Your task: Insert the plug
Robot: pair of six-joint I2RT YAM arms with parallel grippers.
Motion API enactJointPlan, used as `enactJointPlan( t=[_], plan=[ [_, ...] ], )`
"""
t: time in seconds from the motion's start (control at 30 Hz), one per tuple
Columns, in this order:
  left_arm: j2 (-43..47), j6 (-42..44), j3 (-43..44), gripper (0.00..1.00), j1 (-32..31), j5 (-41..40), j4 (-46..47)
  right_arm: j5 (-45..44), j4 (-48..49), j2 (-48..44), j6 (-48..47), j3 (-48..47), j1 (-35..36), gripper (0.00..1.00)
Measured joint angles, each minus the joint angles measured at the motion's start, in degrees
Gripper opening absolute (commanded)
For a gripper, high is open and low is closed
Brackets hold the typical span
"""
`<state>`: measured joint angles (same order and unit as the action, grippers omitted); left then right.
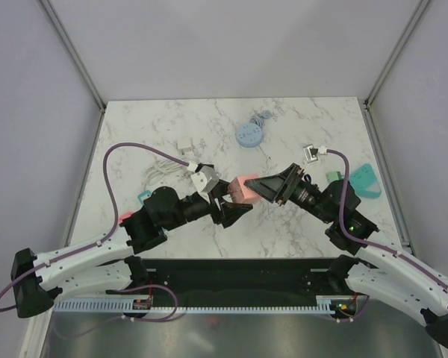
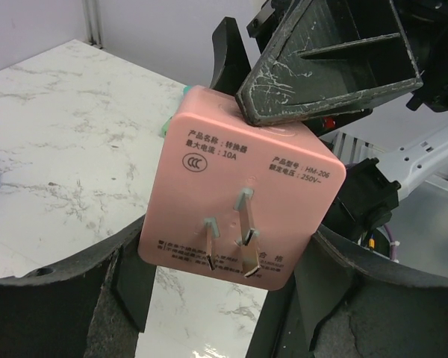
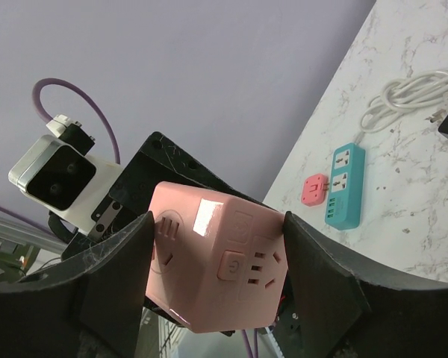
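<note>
Left gripper point(image 2: 224, 277) and right gripper point(image 3: 218, 257) are both pinching the pink adapter point(image 1: 244, 188), seemingly handing over; next needing prongs point(image 2: 243, 227) aligning with the teal power strip point(image 3: 347, 186) at 9 o'clock.

Robotics lab test cell. Marble-patterned table top point(image 1: 313, 134) enclosed by plain pale walls point(image 1: 231, 45) and aluminium frame posts point(image 1: 69, 48). Left arm point(image 1: 82, 259) and right arm point(image 1: 396, 267) bolted at its near edge, with looping purple cable point(image 1: 106, 171) and a slotted cable duct point(image 1: 231, 306) along the front.

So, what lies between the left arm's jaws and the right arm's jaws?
Only the pink adapter, held up in the air; the top view shows it.
</note>
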<state>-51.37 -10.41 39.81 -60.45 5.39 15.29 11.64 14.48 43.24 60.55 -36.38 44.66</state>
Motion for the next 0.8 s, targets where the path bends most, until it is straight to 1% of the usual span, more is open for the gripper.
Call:
enactJointPlan(
  t=[0.03, 0.4, 0.8],
  plan=[
    [-0.13, 0.09, 0.02, 0.51, 0.0, -0.17, -0.07, 0.0, -0.22, 0.15, -0.22, -0.11, -0.13, 0.59],
    [-1.84, 1.36, 0.74, 0.58, 0.0, -0.85, -2.75, -1.27, -2.12, 1.46, -1.4, -0.63, -0.48, 0.49],
    [-4.17, 1.53, 1.29, 0.64, 0.0, -1.88, -3.76, -2.62, -3.04, 2.36, -2.27, -0.63, -0.81, 0.44]
  ],
)
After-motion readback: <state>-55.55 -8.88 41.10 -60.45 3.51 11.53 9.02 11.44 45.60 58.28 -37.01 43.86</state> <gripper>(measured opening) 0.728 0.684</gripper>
